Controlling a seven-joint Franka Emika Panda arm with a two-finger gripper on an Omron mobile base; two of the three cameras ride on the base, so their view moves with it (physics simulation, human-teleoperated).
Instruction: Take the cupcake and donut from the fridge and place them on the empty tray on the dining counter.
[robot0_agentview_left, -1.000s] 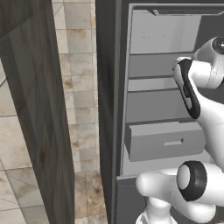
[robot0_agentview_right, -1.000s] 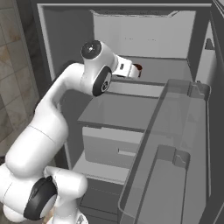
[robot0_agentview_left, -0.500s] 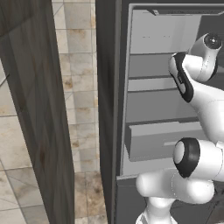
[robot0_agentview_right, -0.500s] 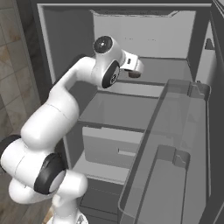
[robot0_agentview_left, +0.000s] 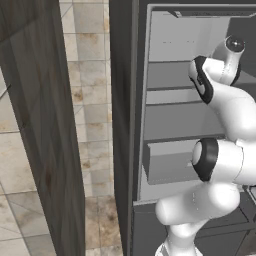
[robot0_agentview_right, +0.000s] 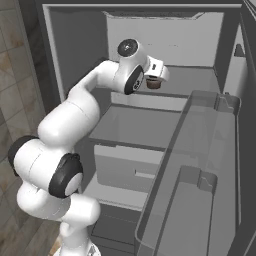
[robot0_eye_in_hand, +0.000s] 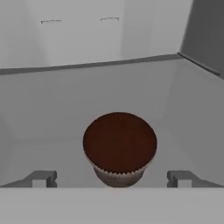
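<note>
A: Can any text, label, brand, number or sign be read on the tall dark grey fridge with its light grey shelves?

B: None can be read; its walls, shelves and drawer front are rendered plain in both base views.

A: And on the small dark brown cupcake in its pleated wrapper, as seen in the hand view?

B: Nothing is printed there either. Two faint marks are seen high on the rear wall, but they cannot be made out as letters or figures
</note>
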